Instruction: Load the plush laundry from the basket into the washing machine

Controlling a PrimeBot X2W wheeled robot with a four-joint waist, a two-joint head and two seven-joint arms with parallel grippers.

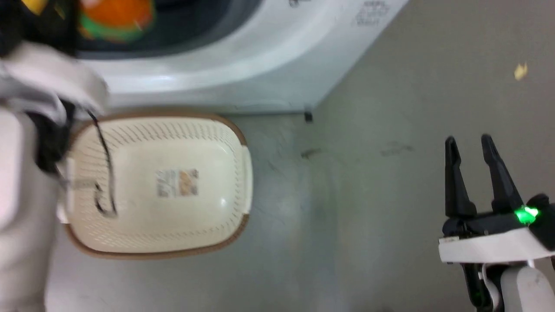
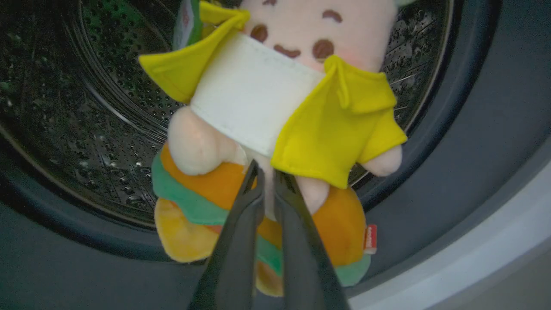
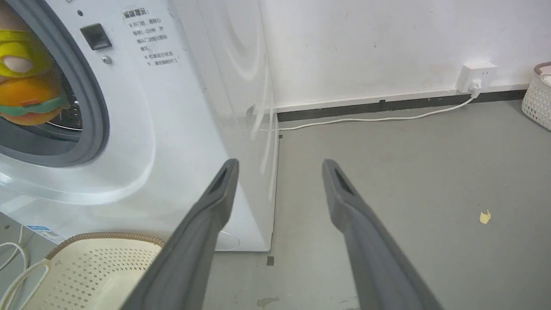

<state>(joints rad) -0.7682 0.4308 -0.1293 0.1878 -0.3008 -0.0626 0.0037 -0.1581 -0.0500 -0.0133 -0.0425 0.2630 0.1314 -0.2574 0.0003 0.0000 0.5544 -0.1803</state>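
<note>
My left end effector [image 2: 267,170] is clamped on the plush laundry [image 2: 257,89]. Its two dark fingers are nearly together, pinching a pale fold low on the toy's body, between the yellow jacket and the orange-and-green burger. The toy hangs at the mouth of the washing machine [image 1: 260,60], framed by the grey gasket [image 2: 473,129] with the perforated steel drum [image 2: 107,112] behind it. I cannot tell how far past the gasket it sits.

In the head view the basket [image 1: 164,255] stands on the floor [image 1: 368,195], just in front of the machine's lower front panel. The paper label [image 1: 177,183] on its inner bottom is showing.

My right end effector [image 1: 468,139] hovers over bare floor, well to the right of the basket, with its fingers spread apart and gripping nothing. A small yellow scrap [image 3: 485,216] lies on the floor beyond it. Near the floor's far edge, a white cable [image 3: 379,119] runs along the wall to a socket [image 3: 475,76].
</note>
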